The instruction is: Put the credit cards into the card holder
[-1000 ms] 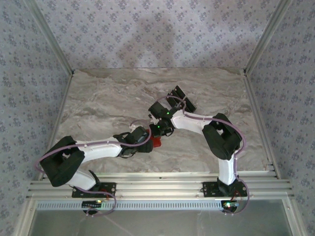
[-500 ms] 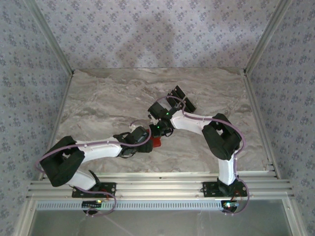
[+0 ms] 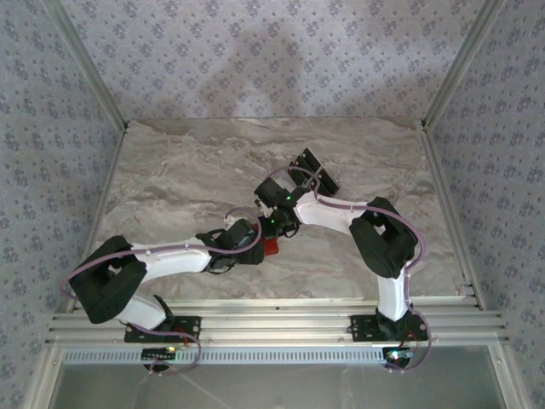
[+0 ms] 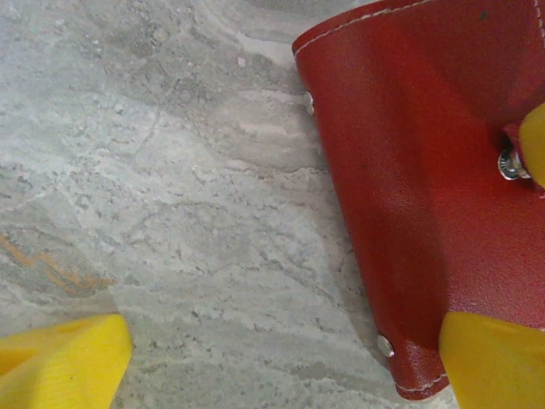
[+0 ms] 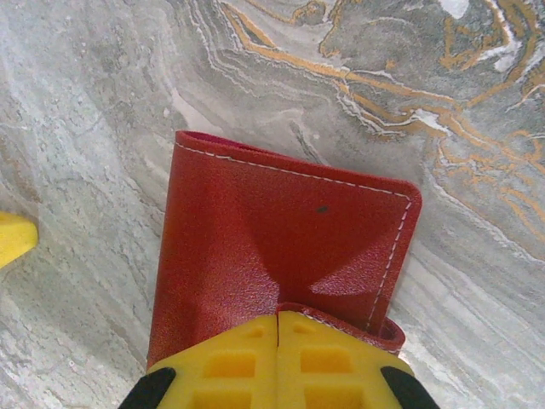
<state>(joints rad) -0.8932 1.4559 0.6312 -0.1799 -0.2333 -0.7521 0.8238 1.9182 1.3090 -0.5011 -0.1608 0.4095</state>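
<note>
The card holder is a red stitched wallet lying on the marble table, also seen in the left wrist view and as a red patch between both wrists from above. My right gripper is shut on the near edge of its flap, which is lifted a little. My left gripper stands open low over the table, one yellow finger on bare marble and the other at the wallet's corner. A black slotted rack stands beyond the right arm.
The marble tabletop is fenced by aluminium rails at the sides and the front. The two wrists crowd together at the table's middle. Open marble lies to the left and far back.
</note>
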